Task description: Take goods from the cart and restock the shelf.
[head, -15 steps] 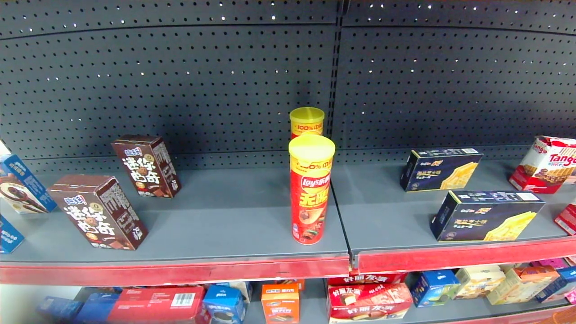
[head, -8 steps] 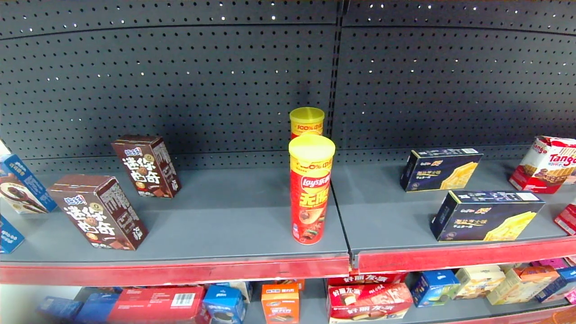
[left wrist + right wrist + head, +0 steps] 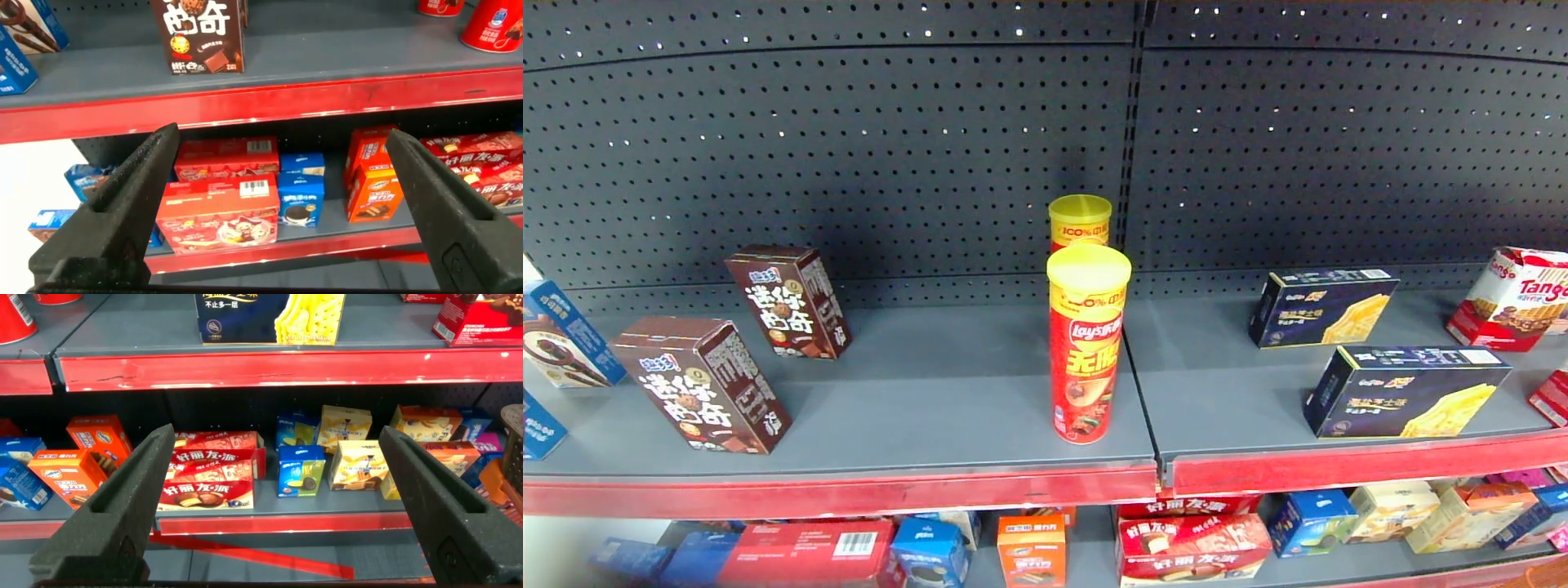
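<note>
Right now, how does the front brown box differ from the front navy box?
Pose: the front brown box stands on end, the front navy box lies long side down. Place: the front brown box is left of the front can, the front navy box right of it. Both sit near the red edge of the shelf.

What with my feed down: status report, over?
Left gripper open, empty. Right gripper open, empty. Red cylindrical chip can upright on grey metal shelf. No obstruction seen.
</note>
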Motion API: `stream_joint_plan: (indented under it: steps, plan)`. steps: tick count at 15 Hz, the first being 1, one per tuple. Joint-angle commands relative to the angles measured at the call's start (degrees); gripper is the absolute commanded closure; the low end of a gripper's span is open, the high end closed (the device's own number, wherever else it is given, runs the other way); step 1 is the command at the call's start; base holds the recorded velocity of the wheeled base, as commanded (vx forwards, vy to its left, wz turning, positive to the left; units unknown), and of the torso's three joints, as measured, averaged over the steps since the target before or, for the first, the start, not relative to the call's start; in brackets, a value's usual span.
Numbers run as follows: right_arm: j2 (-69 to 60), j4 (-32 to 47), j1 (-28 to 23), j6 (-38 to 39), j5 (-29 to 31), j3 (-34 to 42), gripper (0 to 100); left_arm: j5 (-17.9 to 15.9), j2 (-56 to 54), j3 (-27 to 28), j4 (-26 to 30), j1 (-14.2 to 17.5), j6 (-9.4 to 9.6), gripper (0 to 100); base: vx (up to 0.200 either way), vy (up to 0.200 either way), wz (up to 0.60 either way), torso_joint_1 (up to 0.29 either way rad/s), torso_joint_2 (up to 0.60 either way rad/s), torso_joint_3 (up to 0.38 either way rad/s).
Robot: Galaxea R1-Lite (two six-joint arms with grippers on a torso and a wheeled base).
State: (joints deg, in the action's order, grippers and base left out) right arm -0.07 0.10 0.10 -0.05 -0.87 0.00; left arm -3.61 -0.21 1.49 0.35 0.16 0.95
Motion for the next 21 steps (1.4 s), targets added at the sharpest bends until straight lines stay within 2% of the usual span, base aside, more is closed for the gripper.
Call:
stream_joint_plan:
  steps: [1, 21]
  plan:
    - [0.07, -0.01, -0.01, -0.04, -0.01, 0.00, 0, 0.00, 0.21, 0.01, 0.00, 0.02, 0.02, 0, 0.000, 0.000, 0.00, 0.000, 0.00, 0.000]
    - [0.07, -0.01, -0.01, -0.13, -0.10, 0.00, 0, -0.26, 0.21, 0.01, 0.00, 0.02, 0.37, 0, 0.000, 0.000, 0.00, 0.000, 0.00, 0.000]
